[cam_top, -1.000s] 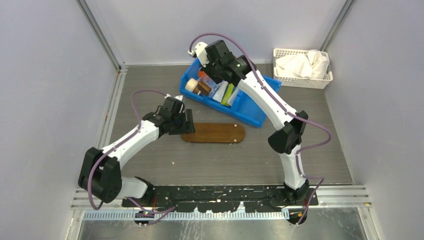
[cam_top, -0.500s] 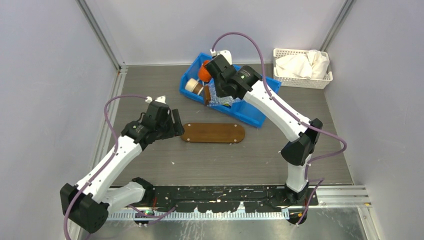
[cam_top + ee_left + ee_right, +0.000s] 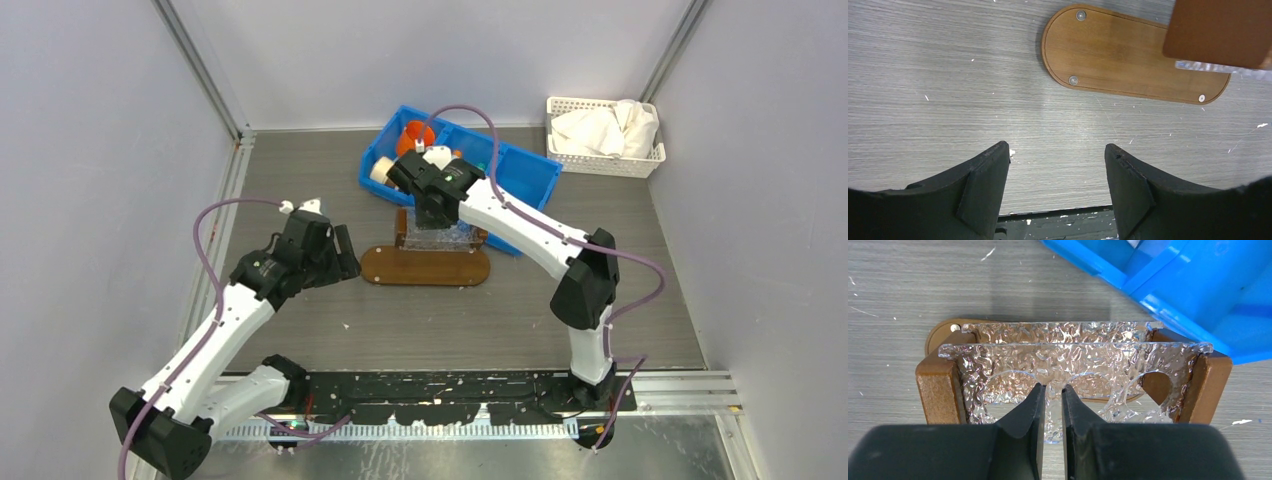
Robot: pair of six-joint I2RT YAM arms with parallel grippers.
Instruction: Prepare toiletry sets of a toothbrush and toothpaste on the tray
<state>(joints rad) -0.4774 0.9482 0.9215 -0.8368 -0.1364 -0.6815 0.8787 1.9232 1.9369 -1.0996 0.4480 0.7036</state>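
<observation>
Your R arm has swung out of the blue bin (image 3: pixel 520 172) since half a sec ago, and the R gripper (image 3: pixel 432 212) now hangs over the tray's far edge. The L arm's elbow has sunk toward the near rail, while the L gripper (image 3: pixel 345 252) has barely shifted.

R fingers (image 3: pixel 1030 405) are pinched tight on the middle of a clear textured holder (image 3: pixel 1073 365) w/ brown wood end blocks. It spans most of the tray (image 3: pixel 430 268), w/ one end block close to the bin's near wall (image 3: pixel 1198 290), so you have little room on that side. You can't tell whether the holder touches the board.

The L gripper (image 3: pixel 1057 150) is spread wide w/ nothing btwn the fingers, just off the tray's left rounded end (image 3: pixel 1118 60). There's bare tabletop beside and in front of it.

The tray lies flat mid-table, btwn the two arms. The toothpaste is hidden behind the R arm in the top view.

An orange item (image 3: pixel 410 135) and a pale roll (image 3: pixel 380 172) sit in the bin's left end. A white lattice basket (image 3: pixel 605 160) w/ white cloth (image 3: pixel 600 125) stands at back right, well apart. The table (image 3: pixel 400 320) is grey wood-grain flecked w/ white specks. Plain grey walls close in on three sides.
</observation>
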